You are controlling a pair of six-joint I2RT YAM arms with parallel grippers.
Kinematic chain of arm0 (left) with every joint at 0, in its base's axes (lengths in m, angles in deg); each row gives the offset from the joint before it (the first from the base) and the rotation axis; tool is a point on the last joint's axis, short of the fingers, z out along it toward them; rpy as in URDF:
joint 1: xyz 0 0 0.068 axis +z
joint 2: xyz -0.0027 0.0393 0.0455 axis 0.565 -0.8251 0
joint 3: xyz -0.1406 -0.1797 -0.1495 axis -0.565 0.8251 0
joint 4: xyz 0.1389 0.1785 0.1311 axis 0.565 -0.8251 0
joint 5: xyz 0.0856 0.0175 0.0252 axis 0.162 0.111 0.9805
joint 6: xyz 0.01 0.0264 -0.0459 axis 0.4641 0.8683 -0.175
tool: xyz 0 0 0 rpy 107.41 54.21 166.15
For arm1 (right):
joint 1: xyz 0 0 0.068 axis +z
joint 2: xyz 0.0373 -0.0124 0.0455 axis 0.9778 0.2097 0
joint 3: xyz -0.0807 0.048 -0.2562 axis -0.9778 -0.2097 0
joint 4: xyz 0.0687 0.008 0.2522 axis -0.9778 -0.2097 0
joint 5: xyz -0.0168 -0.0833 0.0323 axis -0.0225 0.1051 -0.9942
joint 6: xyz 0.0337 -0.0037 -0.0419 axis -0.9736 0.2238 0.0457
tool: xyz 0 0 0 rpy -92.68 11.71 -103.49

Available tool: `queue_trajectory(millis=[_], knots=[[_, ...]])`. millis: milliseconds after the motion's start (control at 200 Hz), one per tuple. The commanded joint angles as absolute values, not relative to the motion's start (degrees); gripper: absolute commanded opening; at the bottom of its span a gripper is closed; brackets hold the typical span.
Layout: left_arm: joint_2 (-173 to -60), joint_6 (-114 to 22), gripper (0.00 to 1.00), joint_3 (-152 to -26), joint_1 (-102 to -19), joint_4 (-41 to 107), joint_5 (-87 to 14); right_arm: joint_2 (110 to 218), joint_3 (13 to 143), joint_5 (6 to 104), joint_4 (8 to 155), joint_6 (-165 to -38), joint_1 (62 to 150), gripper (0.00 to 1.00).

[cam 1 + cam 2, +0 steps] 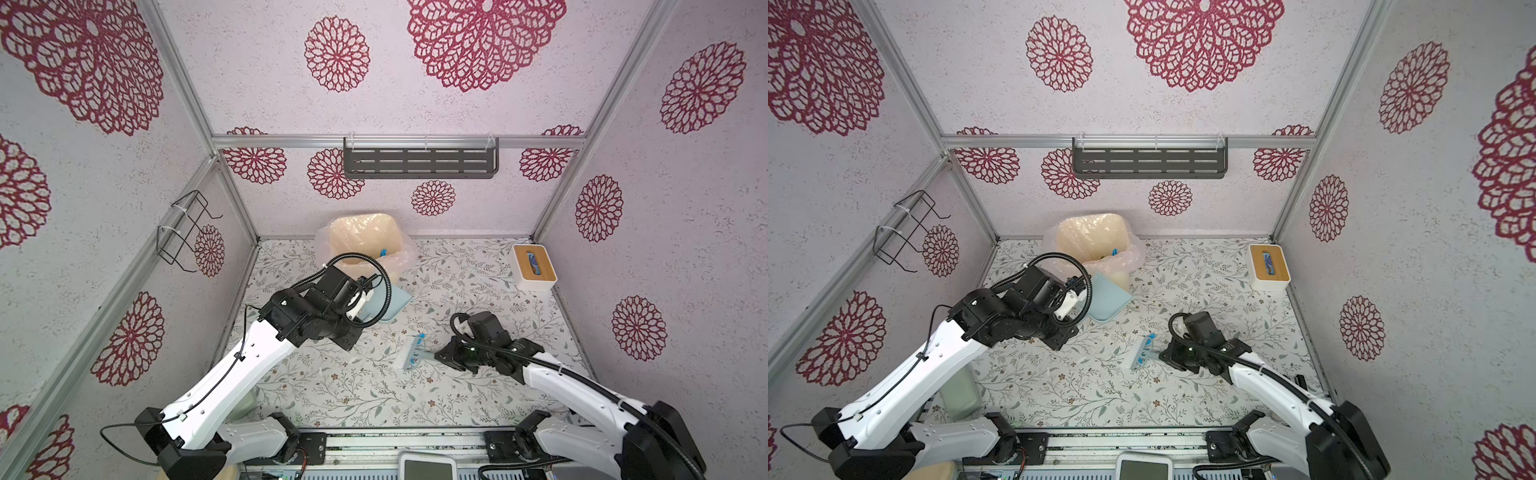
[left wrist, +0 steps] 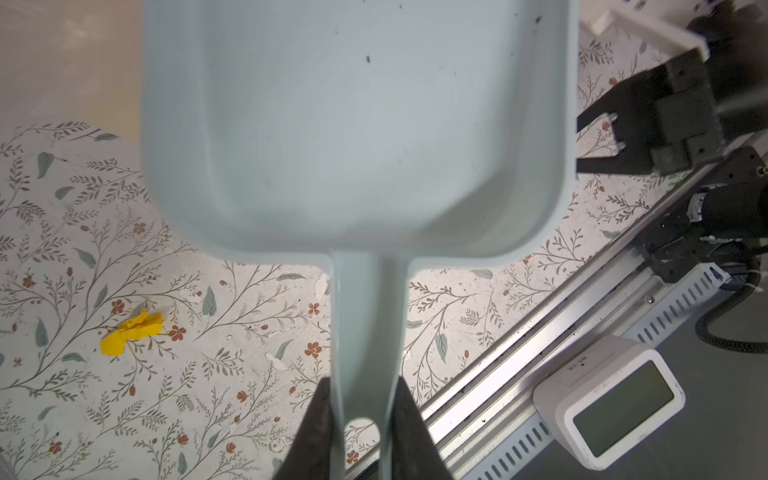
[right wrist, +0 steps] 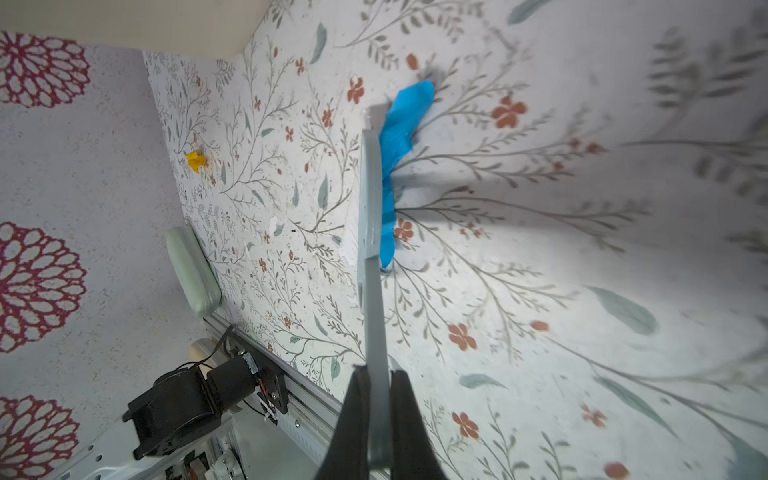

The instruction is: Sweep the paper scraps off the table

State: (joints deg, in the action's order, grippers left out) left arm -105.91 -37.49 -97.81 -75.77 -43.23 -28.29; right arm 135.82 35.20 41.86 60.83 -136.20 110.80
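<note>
My left gripper (image 2: 363, 382) is shut on the handle of the pale blue dustpan (image 2: 357, 124), whose pan shows nothing inside. In both top views the dustpan (image 1: 395, 305) (image 1: 1106, 301) sits right in front of the bin. My right gripper (image 3: 379, 372) (image 1: 442, 355) is shut on the handle of a small grey brush (image 3: 370, 208) (image 1: 413, 353) at mid table (image 1: 457, 399). A blue paper scrap (image 3: 401, 124) (image 1: 421, 335) lies against the brush head. A yellow scrap (image 2: 133, 332) (image 3: 196, 161) lies apart on the table; my left arm hides it in the top views.
A lined bin (image 1: 361, 237) at the back holds coloured scraps (image 1: 383, 251). A white tissue box (image 1: 533, 266) stands at the back right. A pale green case (image 1: 961, 395) lies at the front left. A white clock (image 2: 611, 399) sits past the front rail.
</note>
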Motion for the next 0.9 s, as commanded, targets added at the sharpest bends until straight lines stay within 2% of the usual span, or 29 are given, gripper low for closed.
queue_trajectory(millis=[0,305,580,896], knots=[[-107.79,-37.40,0.00,-99.59,-79.63,-46.02,-28.86,130.63,35.90,42.80,44.83,-130.51,106.83,0.00],[-110.18,-38.55,0.00,-98.07,-84.94,-47.74,-29.84,126.48,50.29,46.32,26.50,-124.86,103.76,0.00],[-113.15,-38.93,0.00,-91.16,-87.44,-44.84,-29.39,135.07,66.35,58.96,11.31,-113.75,103.16,0.00],[-120.23,-41.27,0.00,-90.42,-89.44,-44.23,-29.73,142.97,74.11,67.30,8.26,-107.11,103.21,0.00]])
